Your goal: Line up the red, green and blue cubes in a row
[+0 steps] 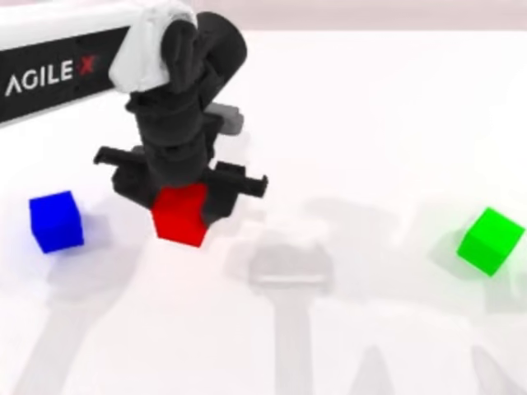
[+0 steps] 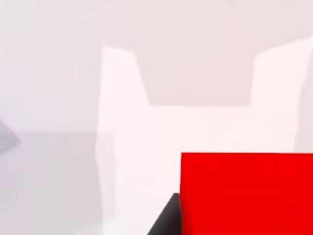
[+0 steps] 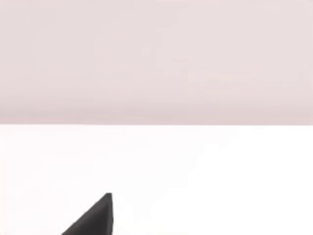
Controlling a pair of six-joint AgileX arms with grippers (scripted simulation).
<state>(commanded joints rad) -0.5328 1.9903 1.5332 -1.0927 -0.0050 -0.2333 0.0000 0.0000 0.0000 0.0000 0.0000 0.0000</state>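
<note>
The left gripper (image 1: 183,197) sits left of centre in the top view, reaching down from the upper left of the frame on its black arm. It is pinching the small bright red solid cube (image 1: 181,216), whose top is covered by the black gripper body; the cube's lower faces show below it. Whether the cube rests on the surface or is lifted cannot be told.

The small deep blue solid cube (image 1: 56,220) lies at the left edge of the frame, near the red cube but apart from it. The small bright green solid cube (image 1: 491,239) lies at the far right edge, well apart from both and turned at an angle.

The left wrist view shows what the top view hides: a flat face of the red cube (image 2: 247,193) fills the lower right of the frame, with a dark finger (image 2: 165,219) touching its edge. Neither other cube appears there.

The right wrist view shows only one dark finger tip (image 3: 95,218) at the lower left; the state of the right gripper cannot be told. The right arm does not appear in the top view.

The plain white table surface (image 1: 370,123) carries soft grey shadows across the lower part of the top view. The right wrist view shows a pale pinkish-grey wall (image 3: 156,58) above the table edge.
</note>
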